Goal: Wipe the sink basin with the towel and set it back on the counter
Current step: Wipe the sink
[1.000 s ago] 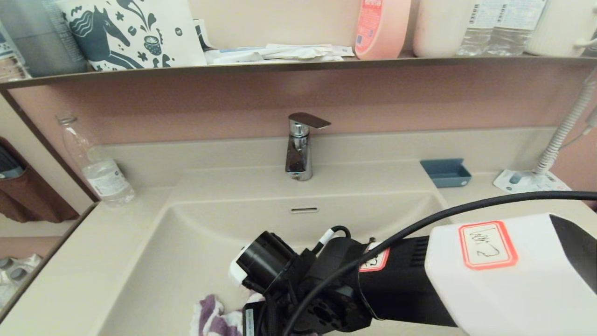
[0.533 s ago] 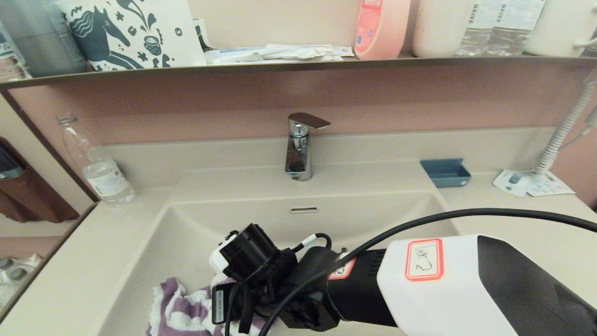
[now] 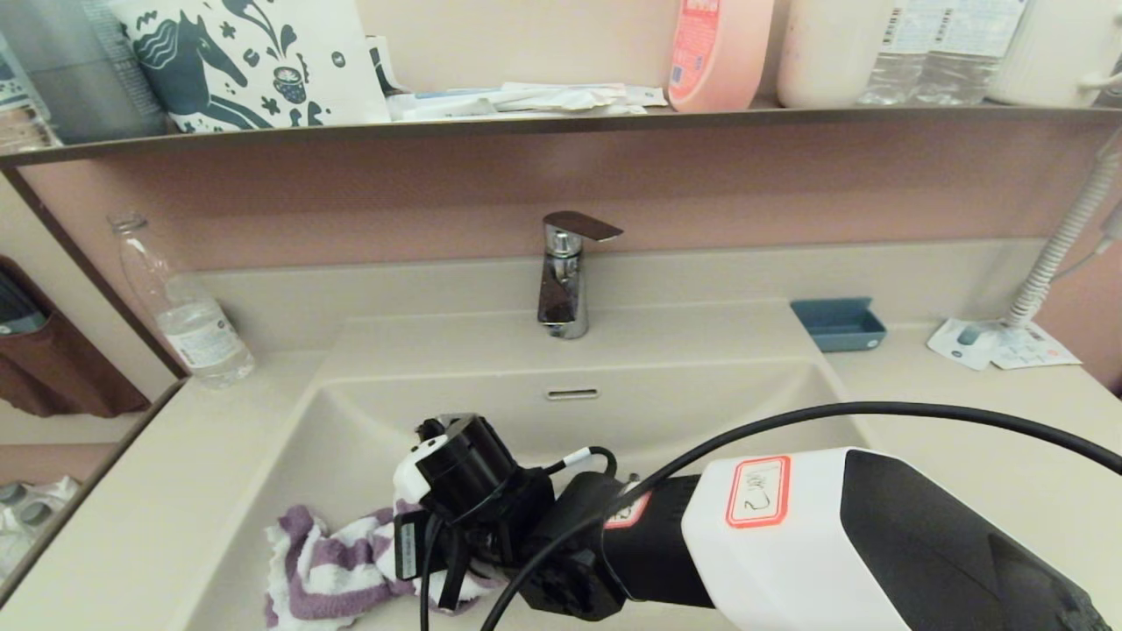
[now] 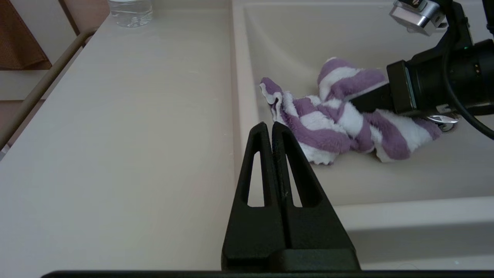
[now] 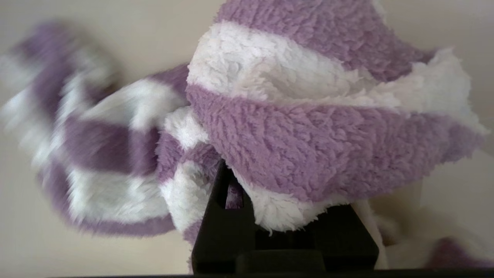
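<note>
Two arms were there, but only one worked; the sink basin [image 3: 701, 394] held the right gripper [image 3: 421, 561], which had slid toward the robot's left since a second ago, dragging the towel [image 3: 329, 570] along the bottom; its jaws stayed clenched on the cloth; so the wiping was likely still going; the left gripper [image 4: 272, 129] waited, pressed closed, over the counter [image 4: 115, 135] edge.
</note>
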Motion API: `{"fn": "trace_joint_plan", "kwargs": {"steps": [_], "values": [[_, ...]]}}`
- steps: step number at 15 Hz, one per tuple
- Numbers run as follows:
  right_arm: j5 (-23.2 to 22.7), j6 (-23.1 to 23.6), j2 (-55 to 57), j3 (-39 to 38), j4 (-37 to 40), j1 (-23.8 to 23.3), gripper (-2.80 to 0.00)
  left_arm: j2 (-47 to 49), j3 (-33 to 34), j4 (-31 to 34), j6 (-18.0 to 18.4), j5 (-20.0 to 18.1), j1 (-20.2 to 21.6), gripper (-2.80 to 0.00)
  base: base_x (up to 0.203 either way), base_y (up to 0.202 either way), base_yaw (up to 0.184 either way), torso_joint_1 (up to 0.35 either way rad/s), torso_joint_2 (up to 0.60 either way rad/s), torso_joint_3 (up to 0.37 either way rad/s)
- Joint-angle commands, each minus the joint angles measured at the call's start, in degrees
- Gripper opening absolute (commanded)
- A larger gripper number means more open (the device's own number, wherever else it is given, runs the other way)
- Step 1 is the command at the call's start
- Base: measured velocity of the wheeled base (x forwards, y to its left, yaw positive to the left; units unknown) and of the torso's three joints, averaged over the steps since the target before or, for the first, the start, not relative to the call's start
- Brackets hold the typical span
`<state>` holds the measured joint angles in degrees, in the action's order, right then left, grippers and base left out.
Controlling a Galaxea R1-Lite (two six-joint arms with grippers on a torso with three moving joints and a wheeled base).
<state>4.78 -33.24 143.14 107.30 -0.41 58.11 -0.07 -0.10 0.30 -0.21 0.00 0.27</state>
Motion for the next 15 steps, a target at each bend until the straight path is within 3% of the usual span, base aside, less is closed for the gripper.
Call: {"fn": "trace_joint_plan", "kwargs": {"steps": [1, 4, 7, 15], "values": [[1.3, -0.1, -1.2, -0.1, 0.3, -0.8, -2.8, 0.1, 0.0, 0.0, -0.1, 0.0, 0.0, -2.8, 0.0, 0.0, 0.0, 0.0, 0.0, 0.0], [3.4, 1.5, -3.3, -0.5, 0.9, -1.9, -2.8, 0.1, 0.0, 0.0, -0.1, 0.0, 0.0, -2.8, 0.0, 0.0, 0.0, 0.0, 0.0, 0.0], [8.9, 2.0, -3.6, -1.1, 2.2, -3.0, -2.8, 0.1, -0.1, 0.0, -0.1, 0.0, 0.0, -2.8, 0.0, 0.0, 0.0, 0.0, 0.0, 0.0], [12.8, 2.0, -8.9, -13.9, 1.6, -8.2, -2.8, 0.1, 0.0, 0.0, -0.1, 0.0, 0.0, -2.8, 0.0, 0.0, 0.0, 0.0, 0.0, 0.0]]}}
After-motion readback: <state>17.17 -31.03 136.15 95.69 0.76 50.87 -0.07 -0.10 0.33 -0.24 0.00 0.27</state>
